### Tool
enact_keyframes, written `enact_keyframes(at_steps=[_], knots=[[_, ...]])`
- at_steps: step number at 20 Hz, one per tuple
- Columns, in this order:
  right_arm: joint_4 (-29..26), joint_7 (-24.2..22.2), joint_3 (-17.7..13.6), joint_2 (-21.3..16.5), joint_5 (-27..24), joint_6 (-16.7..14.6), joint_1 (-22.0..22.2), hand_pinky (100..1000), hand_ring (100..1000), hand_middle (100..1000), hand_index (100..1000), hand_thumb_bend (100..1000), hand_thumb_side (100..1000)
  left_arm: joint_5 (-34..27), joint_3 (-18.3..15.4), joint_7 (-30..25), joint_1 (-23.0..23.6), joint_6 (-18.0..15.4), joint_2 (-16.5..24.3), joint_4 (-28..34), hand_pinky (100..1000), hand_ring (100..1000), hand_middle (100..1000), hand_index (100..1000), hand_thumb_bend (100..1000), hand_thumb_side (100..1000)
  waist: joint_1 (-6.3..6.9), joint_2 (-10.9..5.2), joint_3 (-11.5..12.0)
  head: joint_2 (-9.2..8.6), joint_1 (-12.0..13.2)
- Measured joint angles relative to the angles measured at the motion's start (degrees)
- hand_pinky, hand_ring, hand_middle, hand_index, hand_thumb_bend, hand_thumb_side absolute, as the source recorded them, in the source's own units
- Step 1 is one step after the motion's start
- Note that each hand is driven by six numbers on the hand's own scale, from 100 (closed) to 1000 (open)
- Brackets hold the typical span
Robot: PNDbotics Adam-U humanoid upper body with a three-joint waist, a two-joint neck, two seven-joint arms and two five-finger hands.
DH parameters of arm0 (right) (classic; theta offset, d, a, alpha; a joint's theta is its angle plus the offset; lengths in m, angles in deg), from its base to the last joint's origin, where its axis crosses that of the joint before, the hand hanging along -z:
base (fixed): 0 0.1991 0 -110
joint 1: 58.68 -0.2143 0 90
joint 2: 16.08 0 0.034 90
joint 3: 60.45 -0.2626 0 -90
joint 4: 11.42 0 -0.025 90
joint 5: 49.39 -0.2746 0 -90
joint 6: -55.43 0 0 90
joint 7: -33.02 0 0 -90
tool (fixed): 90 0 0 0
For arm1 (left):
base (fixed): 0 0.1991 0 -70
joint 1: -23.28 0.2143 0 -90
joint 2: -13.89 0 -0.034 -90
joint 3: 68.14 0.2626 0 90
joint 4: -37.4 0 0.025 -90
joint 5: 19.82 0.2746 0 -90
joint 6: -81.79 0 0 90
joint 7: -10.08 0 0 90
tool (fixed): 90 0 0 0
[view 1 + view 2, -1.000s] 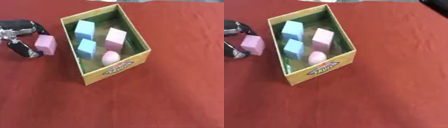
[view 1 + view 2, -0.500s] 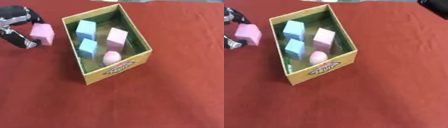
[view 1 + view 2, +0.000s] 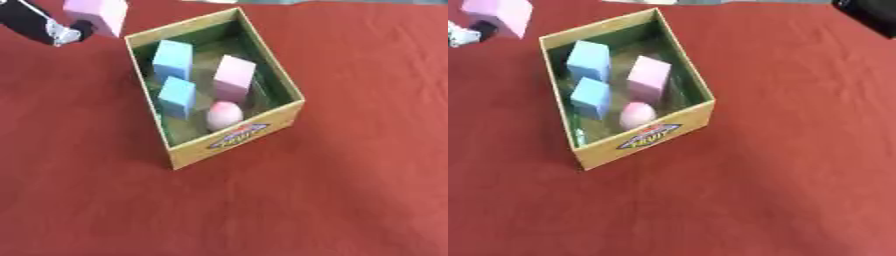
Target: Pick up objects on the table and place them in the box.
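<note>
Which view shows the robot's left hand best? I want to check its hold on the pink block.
The left eye view: the left hand shows black at the top left corner, fingers against the pink block. The right eye view shows only a scrap of it at the left edge.

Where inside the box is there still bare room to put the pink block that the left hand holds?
The box is crowded along its middle: two blue blocks, a pink block and a pink rounded thing. Bare floor shows at the near left corner, in front of the blue blocks. The left hand holds the pink block outside the far left corner.
</note>
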Motion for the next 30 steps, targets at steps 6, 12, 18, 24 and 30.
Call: enact_keyframes(at_steps=[6,12,18,24,30], knots=[[0.0,-0.1,0.0,0.1,0.0,-0.1,-0.4,839,769,648,848,100,662,-2.6,1.6,0.9,-2.3,1.1,-5.1,0.4,804,726,619,735,166,166,0.00,0.00,-0.4,0.00,0.1],[0.0,-0.2,0.0,0.7,-0.2,-0.2,-0.8,839,770,648,848,100,658,-4.1,3.9,1.2,-2.2,1.9,-10.7,-0.3,814,726,624,745,198,254,0.00,0.00,-0.7,0.00,0.4],[0.0,-0.2,0.0,1.0,-0.5,-0.3,-1.0,839,770,648,848,100,656,-1.5,5.5,0.8,-0.1,1.8,-14.4,-3.6,838,772,686,808,290,315,0.00,0.00,-0.8,0.00,0.3],[0.0,-0.2,0.0,1.1,-0.5,-0.3,-1.0,839,770,648,848,100,660,5.4,6.1,0.6,0.6,-1.1,-15.1,-8.0,911,875,825,929,512,581,-0.01,0.00,-0.8,0.00,0.2],[0.0,-0.2,0.0,1.1,-0.5,-0.3,-1.0,839,770,648,848,100,688,9.6,5.9,2.6,0.7,-3.2,-15.1,-9.1,915,885,840,944,581,801,-0.02,-0.01,-0.8,-0.01,0.0]])
